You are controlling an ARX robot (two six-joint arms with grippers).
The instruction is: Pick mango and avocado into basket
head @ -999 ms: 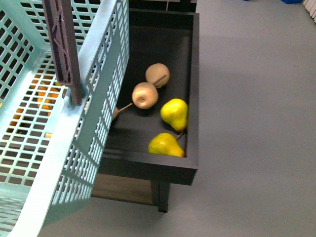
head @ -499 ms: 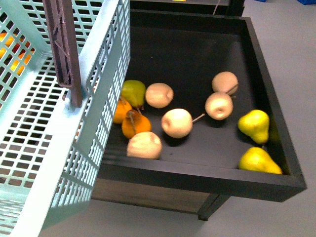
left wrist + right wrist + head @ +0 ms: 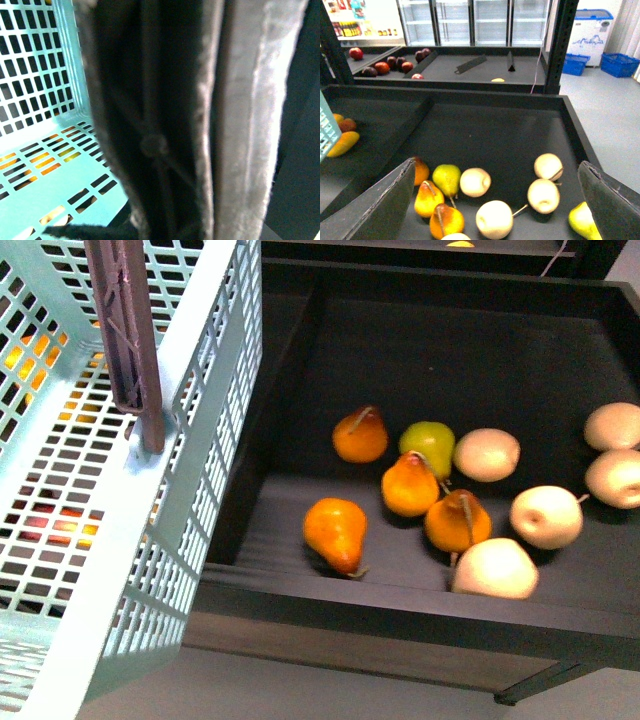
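Right wrist view: your right gripper (image 3: 497, 167) gaped wide over pears (image 3: 447, 180); mango (image 3: 342, 144) lay at mid-left frame edge beside the basket (image 3: 326, 131) corner. You couldn't read the left gripper (image 3: 210, 125); handle (image 3: 150, 140) crowded it.

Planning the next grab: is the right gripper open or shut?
Open: the right gripper shows its fingers wide apart, holding nothing.

The slotted light teal basket (image 3: 215, 420) is smooth plastic with a slight sheen. Its brown ribbed handle (image 3: 130, 340) looks like duller plastic. The black display tray (image 3: 400, 605) is matt. The orange pear-shaped fruits (image 3: 337, 532) are glossy, and the pale round fruits (image 3: 546, 516) are smooth and satiny. The right gripper (image 3: 496, 165) has matt dark grey fingers (image 3: 382, 207) with rough edges.
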